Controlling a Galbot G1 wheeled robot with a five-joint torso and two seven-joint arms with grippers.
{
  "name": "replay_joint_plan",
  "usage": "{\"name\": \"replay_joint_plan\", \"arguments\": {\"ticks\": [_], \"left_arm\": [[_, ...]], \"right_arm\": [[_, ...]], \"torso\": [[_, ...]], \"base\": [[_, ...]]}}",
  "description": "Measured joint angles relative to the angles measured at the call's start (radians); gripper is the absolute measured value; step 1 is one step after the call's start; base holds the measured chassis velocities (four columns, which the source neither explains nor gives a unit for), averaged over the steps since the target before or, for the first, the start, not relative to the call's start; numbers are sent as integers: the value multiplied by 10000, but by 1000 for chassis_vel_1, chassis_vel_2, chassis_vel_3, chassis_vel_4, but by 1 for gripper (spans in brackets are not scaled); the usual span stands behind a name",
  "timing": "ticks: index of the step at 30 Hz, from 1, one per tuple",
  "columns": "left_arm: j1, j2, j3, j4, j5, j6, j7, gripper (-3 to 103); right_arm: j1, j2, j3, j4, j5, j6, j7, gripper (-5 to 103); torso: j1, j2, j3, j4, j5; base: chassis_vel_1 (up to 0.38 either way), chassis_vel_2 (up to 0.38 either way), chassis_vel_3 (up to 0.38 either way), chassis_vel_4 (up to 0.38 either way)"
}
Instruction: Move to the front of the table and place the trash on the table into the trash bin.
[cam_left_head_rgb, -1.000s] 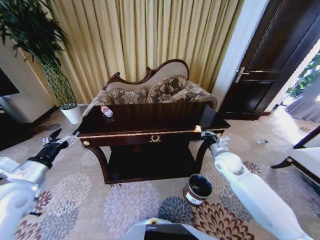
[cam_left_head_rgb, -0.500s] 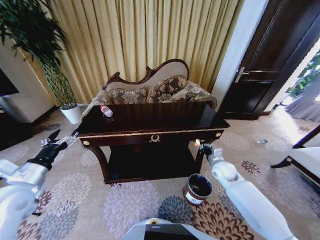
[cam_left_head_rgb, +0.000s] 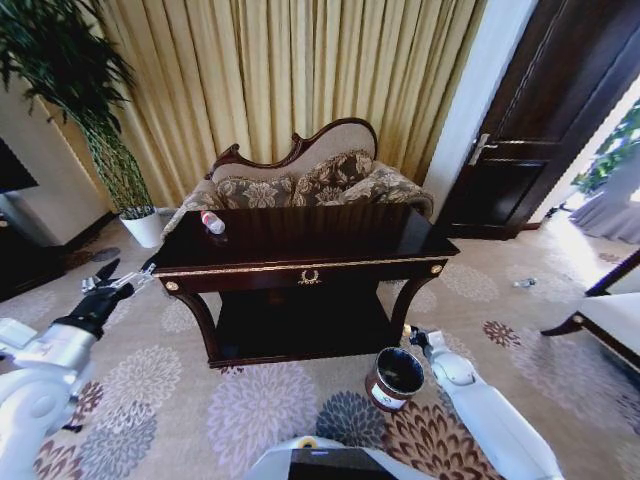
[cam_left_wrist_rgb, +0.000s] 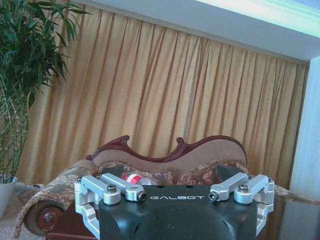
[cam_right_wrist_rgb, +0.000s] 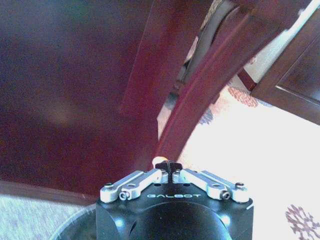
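Note:
The dark glossy table (cam_left_head_rgb: 320, 235) stands in front of me. On the carpet at its right front leg is the round dark trash bin (cam_left_head_rgb: 382, 393), whose rim (cam_right_wrist_rgb: 75, 226) also shows in the right wrist view. My right gripper (cam_left_head_rgb: 408, 333) hangs just above the bin's far rim, beside the table leg. It (cam_right_wrist_rgb: 170, 169) is shut on a pale yellow scrap of trash (cam_right_wrist_rgb: 159, 161). A small white and red item (cam_left_head_rgb: 212, 222) lies on the table's far left corner. My left gripper (cam_left_head_rgb: 110, 280) is open and empty, held off the table's left end.
A patterned sofa (cam_left_head_rgb: 310, 180) and curtains stand behind the table. A potted plant (cam_left_head_rgb: 120, 170) is at the far left, a dark door (cam_left_head_rgb: 540, 150) at the right, and a chair (cam_left_head_rgb: 610, 320) at the right edge. Open carpet lies in front of the table.
My right gripper has come down from the table's right front corner to just above the trash bin, still holding the scrap. The left arm has stayed where it was.

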Motion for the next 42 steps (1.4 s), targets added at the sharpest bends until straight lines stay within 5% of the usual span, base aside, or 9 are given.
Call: {"name": "replay_joint_plan", "arguments": {"ticks": [11, 20, 23, 26, 28, 30, 32, 38, 42], "left_arm": [[-42, 72, 6, 124, -44, 78, -3, 100], [33, 54, 1, 98, -18, 79, 9, 100], [73, 31, -3, 53, -11, 72, 18, 100], [86, 15, 4, 19, 5, 64, 23, 100], [87, 8, 15, 13, 15, 63, 23, 100], [91, -12, 37, -41, 29, 61, 24, 100], [95, -16, 38, -61, 29, 61, 24, 100], [166, -114, -8, -117, 23, 97, 23, 100], [224, -182, -6, -183, 65, 101, 26, 100]], "right_arm": [[-270, 232, 194, -405, -875, 149, -683, -1], [-221, 198, 133, -286, -779, 274, -682, 32], [-191, 168, 160, -156, -356, 503, -607, 42], [-131, 116, 224, 711, 1109, 1087, -269, 58], [-117, 109, 225, 962, 1451, 1250, -139, 58], [-143, 5, 212, 2179, 2698, 1563, 347, 75], [-189, -34, 236, 2561, 2986, 1551, 369, 75], [-433, -178, 369, 5071, 4011, 1912, 402, 99], [-227, -343, -157, 6312, 4268, 1940, 463, 100]], "torso": [[-2, 1, 0, -3, -1], [-1, 1, 0, -1, 0], [-2, 1, 0, -3, 1], [-2, 1, 0, -2, 1], [-2, 1, 0, 1, 0], [-1, 1, 0, 3, -2], [-1, 1, 0, 2, -3], [-2, 1, 0, -3, 0], [-1, 1, -1, 1, -3]], "base": [[0, 0, 0, 0], [0, 0, 0, 0], [0, 0, 0, 0], [0, 0, 0, 0], [0, 0, 0, 0], [0, 0, 0, 0], [0, 0, 0, 0], [0, 0, 0, 0], [0, 0, 0, 0]]}}
